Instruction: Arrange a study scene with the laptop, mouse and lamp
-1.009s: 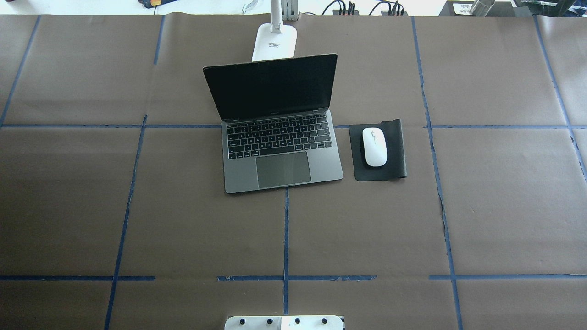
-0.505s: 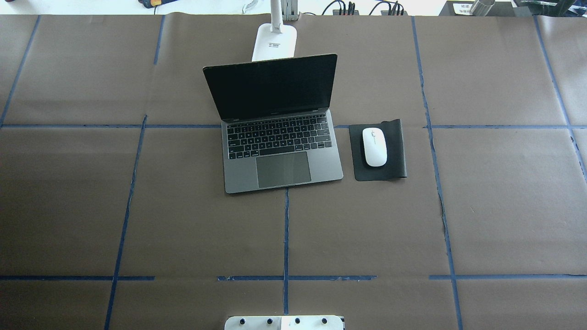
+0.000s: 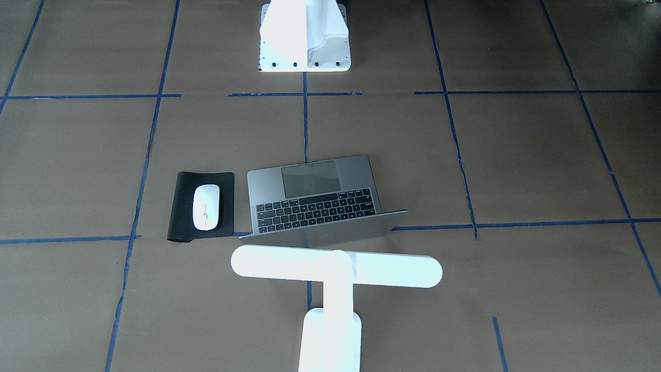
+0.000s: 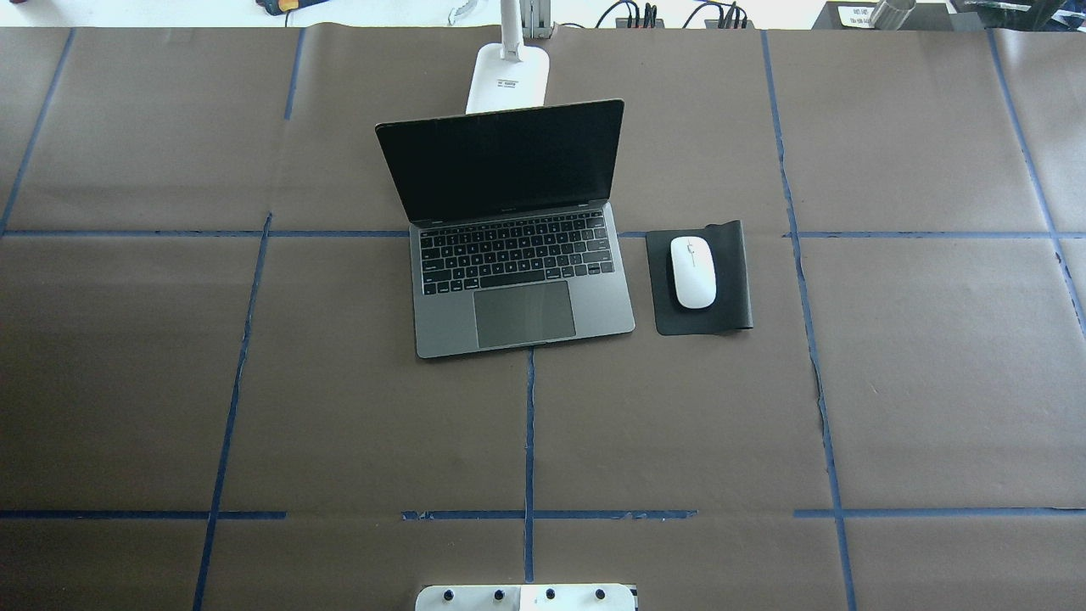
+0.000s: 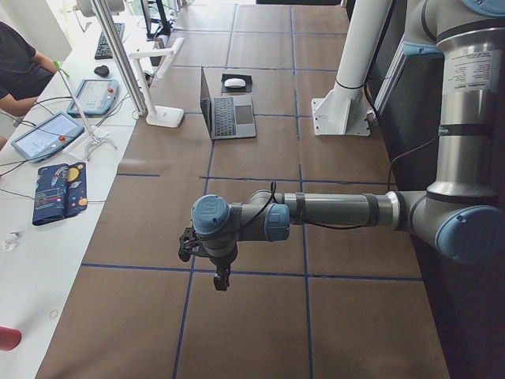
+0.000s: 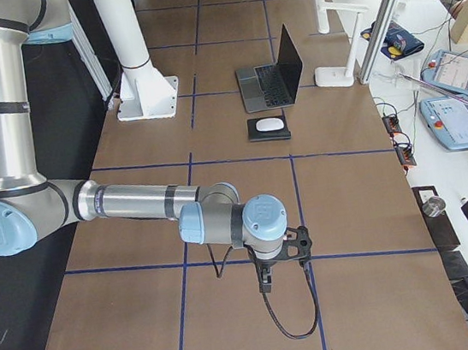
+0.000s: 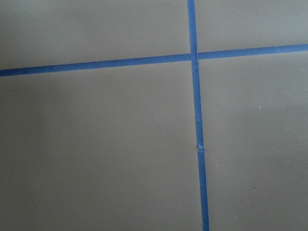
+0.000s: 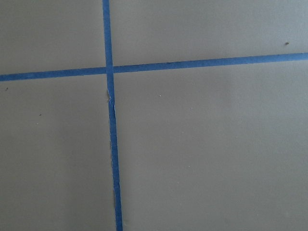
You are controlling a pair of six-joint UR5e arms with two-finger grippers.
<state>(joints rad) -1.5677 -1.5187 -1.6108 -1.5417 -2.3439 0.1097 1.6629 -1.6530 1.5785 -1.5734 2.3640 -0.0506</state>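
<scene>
Left gripper [image 5: 222,278], right gripper [image 6: 265,283]: can't tell jaw state. Grey metal laptop [image 4: 517,255], white oval mouse [image 4: 693,271], white T-shaped lamp [image 3: 335,268] look placed; I'd verify only.

No writing is legible; the print on the lamp [image 4: 506,78] base is too small.

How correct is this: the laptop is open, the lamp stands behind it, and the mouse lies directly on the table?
One part is wrong: the mouse lies on a black pad, not on the table, as the overhead view shows. The laptop is open, with the lamp behind it.
</scene>
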